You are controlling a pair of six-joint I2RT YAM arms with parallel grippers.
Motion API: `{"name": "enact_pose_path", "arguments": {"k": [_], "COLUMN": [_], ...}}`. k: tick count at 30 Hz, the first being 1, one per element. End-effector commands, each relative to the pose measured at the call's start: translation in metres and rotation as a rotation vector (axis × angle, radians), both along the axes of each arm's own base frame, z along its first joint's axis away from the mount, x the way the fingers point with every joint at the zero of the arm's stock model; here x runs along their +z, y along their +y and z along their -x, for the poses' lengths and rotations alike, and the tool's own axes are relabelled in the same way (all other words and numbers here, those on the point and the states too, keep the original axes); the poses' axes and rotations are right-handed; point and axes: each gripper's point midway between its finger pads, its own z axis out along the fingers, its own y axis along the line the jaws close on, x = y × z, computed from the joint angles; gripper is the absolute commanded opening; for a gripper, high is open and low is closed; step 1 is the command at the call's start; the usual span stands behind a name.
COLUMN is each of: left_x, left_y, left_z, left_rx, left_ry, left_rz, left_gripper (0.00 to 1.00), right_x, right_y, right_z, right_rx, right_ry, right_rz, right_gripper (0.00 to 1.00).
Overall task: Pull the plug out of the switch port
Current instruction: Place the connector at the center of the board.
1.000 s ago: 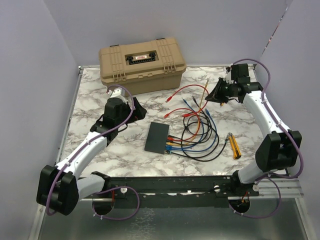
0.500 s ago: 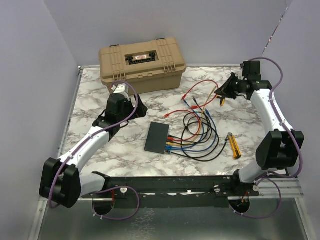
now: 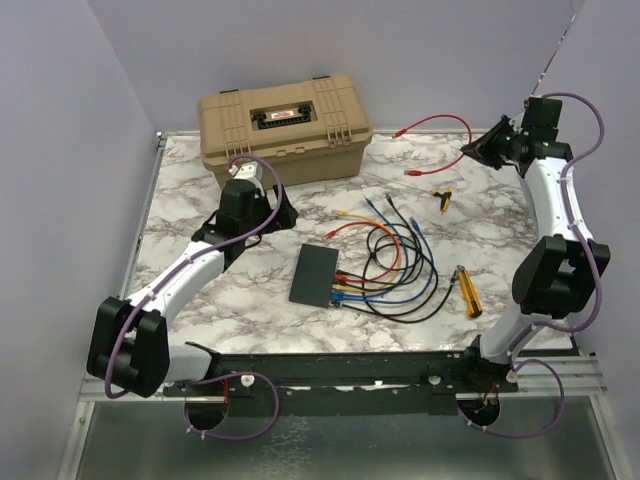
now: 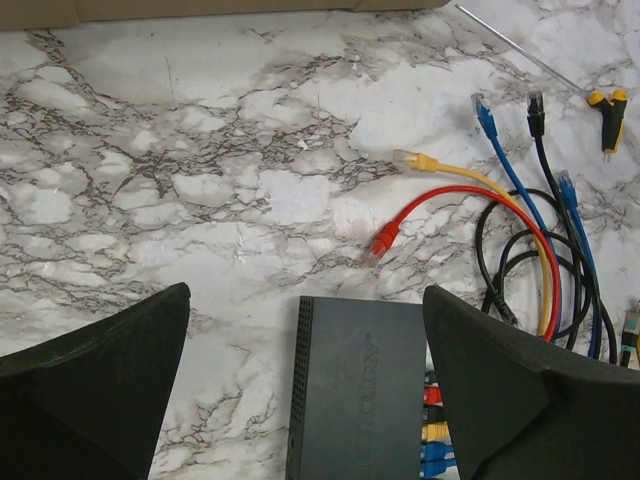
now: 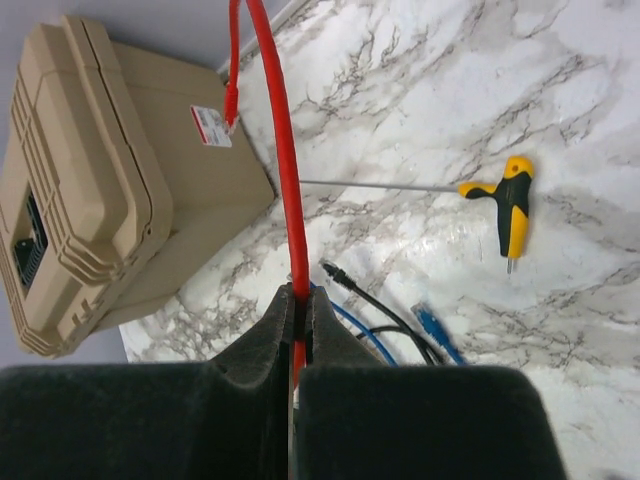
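1. Two arms are seen over a marble-patterned table [image 3: 180,250]; the switch [image 3: 317,275] [image 4: 360,390] lies flat near the middle of it, toward the near edge, with its port edge turned to the right
2. Red, yellow and blue seated plugs [image 3: 342,285] [image 4: 432,430] are seen in the ports, and black, blue and orange cable loops [image 3: 400,265] are spread on the marble just right of the switch
3. The right gripper [image 3: 478,152] [image 5: 298,300] is raised at the far right corner, its jaws closed on a red cable [image 3: 440,120] [image 5: 280,130] that is pinched between the pads
4. From the fingers this cable arcs up and leftward, and its free plug [image 3: 400,131] [image 5: 230,110] is hung in the air, well apart from the switch
5. The left gripper [image 3: 262,215] [image 4: 305,292] is held above the table just beyond the switch, jaws spread wide with nothing between them
6. A second red lead [image 4: 470,200] and a yellow lead [image 4: 450,170] are laid with loose ends on the marble beyond the switch
7. A tan toolbox [image 3: 285,130] [image 5: 90,200] is stood at the far edge, a yellow-handled T-key [image 3: 442,198] [image 5: 512,205] is laid below the right gripper, and an orange screwdriver [image 3: 468,293] is laid right of the loops
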Motion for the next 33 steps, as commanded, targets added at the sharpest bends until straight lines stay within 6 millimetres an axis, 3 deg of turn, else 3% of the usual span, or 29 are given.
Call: {"name": "enact_pose_path", "arguments": {"k": [1, 7, 14, 23, 33], "left_x": [0.013, 0.013, 0.013, 0.010, 0.006], "left_y": [-0.006, -0.011, -0.016, -0.021, -0.025], "left_z": [-0.009, -0.011, -0.009, -0.004, 0.000], "left_rx": [-0.024, -0.042, -0.053, -0.066, -0.086], "left_ry": [-0.020, -0.002, 0.016, 0.042, 0.060], "left_rz": [0.014, 0.034, 0.068, 0.101, 0.115], "left_gripper": [0.99, 0.99, 0.99, 0.99, 0.99], "right_x": [0.004, -0.027, -0.090, -0.168, -0.201], "right_y": [-0.014, -0.049, -0.102, -0.128, -0.137], "right_z": [-0.022, -0.033, -0.018, 0.010, 0.018], "right_rx": [-0.012, -0.076, -0.189, -0.229, -0.219], "right_ry": [-0.036, 0.000, 0.102, 0.259, 0.326], "right_rz": [-0.026, -0.032, -0.050, -0.047, -0.001], "right_gripper": [0.00, 0.00, 0.00, 0.00, 0.05]}}
